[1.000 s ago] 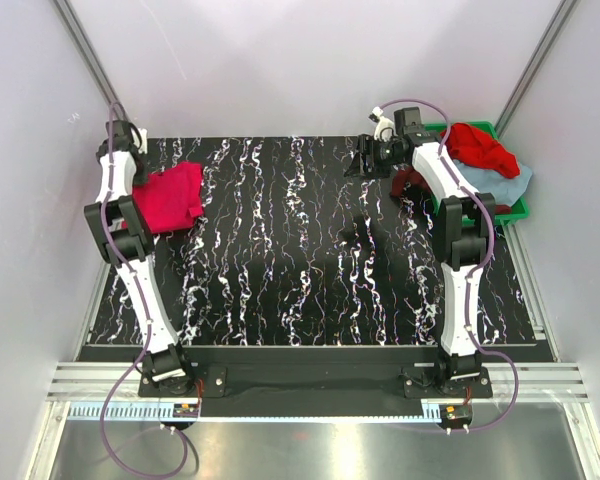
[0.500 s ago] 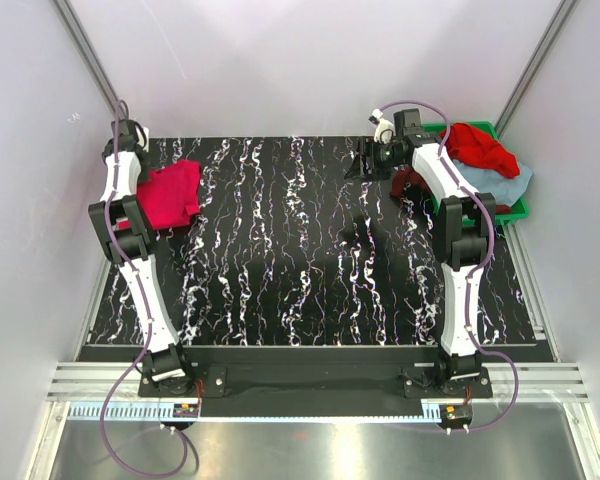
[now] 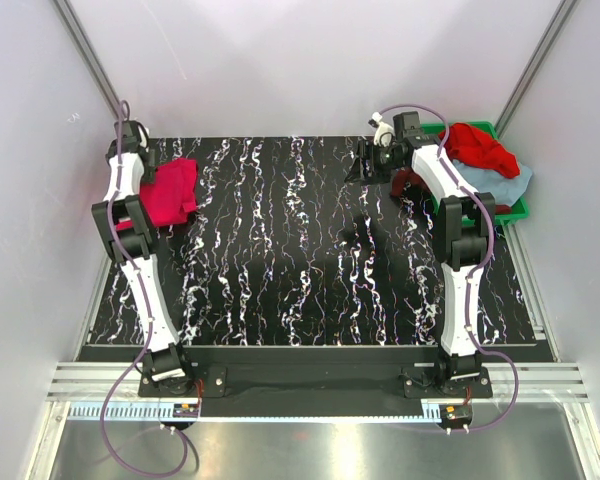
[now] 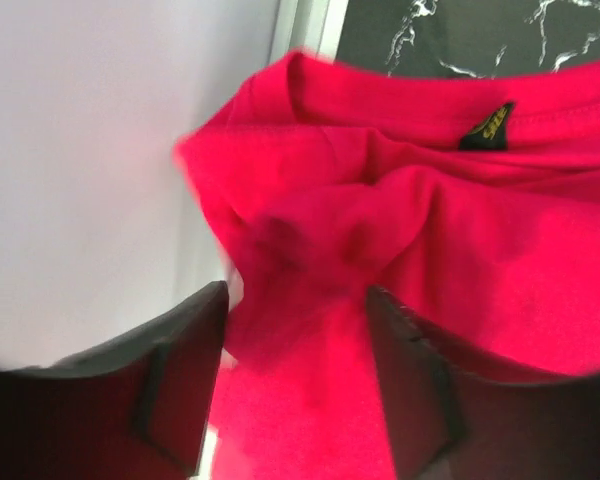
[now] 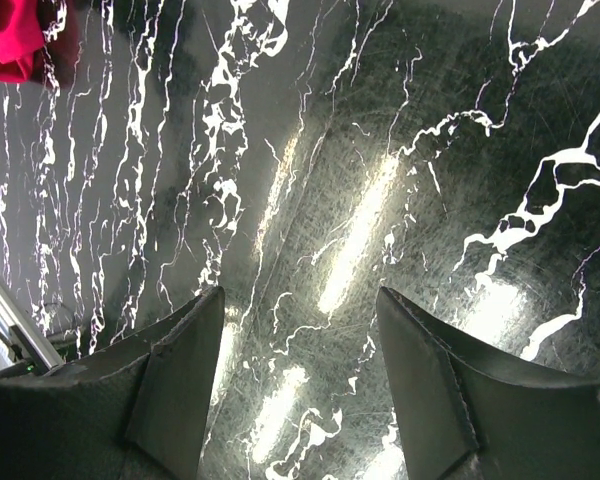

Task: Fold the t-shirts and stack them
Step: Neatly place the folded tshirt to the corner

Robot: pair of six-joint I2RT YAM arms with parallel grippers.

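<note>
A crimson-pink t-shirt [image 3: 170,191] lies bunched at the table's far left. My left gripper [image 3: 137,160] hovers at its left edge. In the left wrist view it [image 4: 295,292] stands open, with the shirt [image 4: 450,240] and its collar label just below the parted fingers. My right gripper [image 3: 366,161] is open over bare table at the far right, nothing between its fingers [image 5: 298,292]. A brighter red t-shirt [image 3: 480,148] and a light blue-grey one [image 3: 516,186] fill the green bin. A dark maroon t-shirt [image 3: 413,186] hangs at the bin's left side, partly behind the right arm.
The green plastic bin [image 3: 521,208] sits at the table's far right corner. White walls stand close behind the left gripper and along both sides. The black marbled tabletop [image 3: 300,260] stretches between the two arms.
My left gripper has opened and let go of the crimson-pink shirt, after drawing back toward the far-left wall. The shirt has shifted slightly that way. The right arm has barely moved.
</note>
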